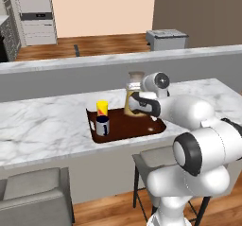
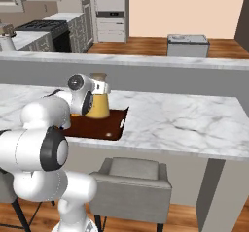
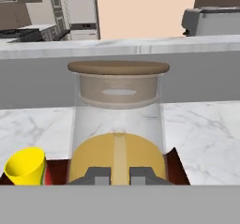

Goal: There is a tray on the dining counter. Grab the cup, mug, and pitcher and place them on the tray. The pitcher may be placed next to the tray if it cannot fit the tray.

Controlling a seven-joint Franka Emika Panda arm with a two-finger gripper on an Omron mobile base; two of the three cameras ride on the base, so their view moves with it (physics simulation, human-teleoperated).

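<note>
I have the gripper (image 3: 119,175) pressed up against the pitcher (image 3: 118,124), its two dark tips set close together about halfway up the glass with only a narrow strip of orange showing between them — the jaws are nearly closed, and I cannot tell from here whether they actually pinch any part of it. Straight ahead of the tool the pitcher stands upright, its brown cork lid (image 3: 118,68) above the tips and the orange liquid bulging just over them. In the left base view the hand (image 1: 142,103) sits against the near side of the pitcher (image 1: 133,90), which stands at the far edge of the tray (image 1: 142,126) on the dining counter (image 1: 42,126); whether its base rests inside the tray or just on its back rim I cannot make out. Off to the tool's left, the yellow cup (image 1: 102,108) stands on the tray, and the mug (image 1: 102,125) stands just in front of it (pale, dark blue rim, nearer my cameras than the cup), both upright and close to one another. The hand view catches the cup (image 3: 26,167) low on the left beside the pitcher, with the reddish tray wall behind it. From the right base view, the pitcher (image 2: 99,100) shows just past the wrist, on the tray (image 2: 109,124) — the arm covers the tray's left part there.
</note>
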